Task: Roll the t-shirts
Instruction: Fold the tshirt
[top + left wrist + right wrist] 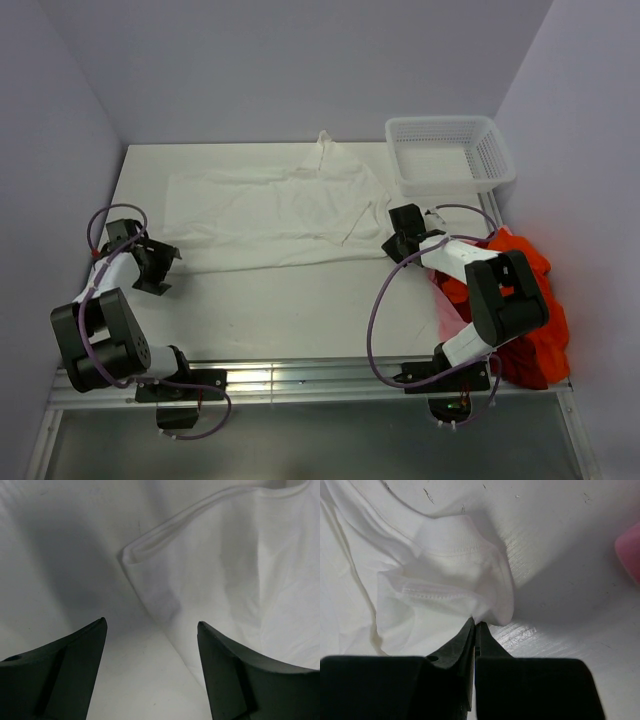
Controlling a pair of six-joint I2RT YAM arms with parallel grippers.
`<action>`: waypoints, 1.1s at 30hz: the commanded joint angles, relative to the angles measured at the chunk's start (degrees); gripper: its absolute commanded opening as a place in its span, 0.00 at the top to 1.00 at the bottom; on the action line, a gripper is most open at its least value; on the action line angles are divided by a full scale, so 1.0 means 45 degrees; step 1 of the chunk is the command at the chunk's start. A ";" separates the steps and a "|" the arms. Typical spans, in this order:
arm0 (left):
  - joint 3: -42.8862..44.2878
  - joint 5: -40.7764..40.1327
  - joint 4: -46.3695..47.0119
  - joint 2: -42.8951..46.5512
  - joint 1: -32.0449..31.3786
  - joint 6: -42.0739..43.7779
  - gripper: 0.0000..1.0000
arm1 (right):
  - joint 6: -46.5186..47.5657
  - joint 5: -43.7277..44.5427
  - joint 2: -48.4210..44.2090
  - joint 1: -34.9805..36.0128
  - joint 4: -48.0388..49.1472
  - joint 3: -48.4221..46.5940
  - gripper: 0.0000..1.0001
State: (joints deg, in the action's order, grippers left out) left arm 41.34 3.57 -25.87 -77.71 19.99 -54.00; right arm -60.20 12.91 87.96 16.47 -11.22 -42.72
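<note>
Your table (pixel 300 310) fills the top view, and the white t-shirt (pixel 270 210) lies spread flat across its far half, running from about 10 o'clock to 1 o'clock, with one bit of cloth poking toward 12 o'clock. The orange-red t-shirts (pixel 535 310) sit in a crumpled heap at 4 o'clock, partly off the table's right edge and behind the right arm. The white mesh basket (pixel 495 155) stands in the far corner at 1 o'clock, just beside the white shirt's right end. Your left gripper (pixel 151 622) is at 9 o'clock by the shirt's left end, its fingers spread wide with nothing between them; a folded corner of the shirt lies just ahead of it on the table. Your right gripper (pixel 475 626) is at 3 o'clock at the shirt's right end, its fingers pressed together and pinching the rim of a bunched fold of white cloth.
</note>
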 commanded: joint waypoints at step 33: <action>-0.0711 -0.1927 0.2018 -0.0915 -0.0047 -0.1165 1.00 | 0.0351 0.1136 -0.1012 -0.0066 -0.0141 0.0372 1.00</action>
State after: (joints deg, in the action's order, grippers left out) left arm 36.97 -3.90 -14.90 -81.28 19.99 -60.66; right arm -59.68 14.44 85.86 16.47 -10.35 -40.97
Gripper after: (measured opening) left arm 0.016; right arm 0.010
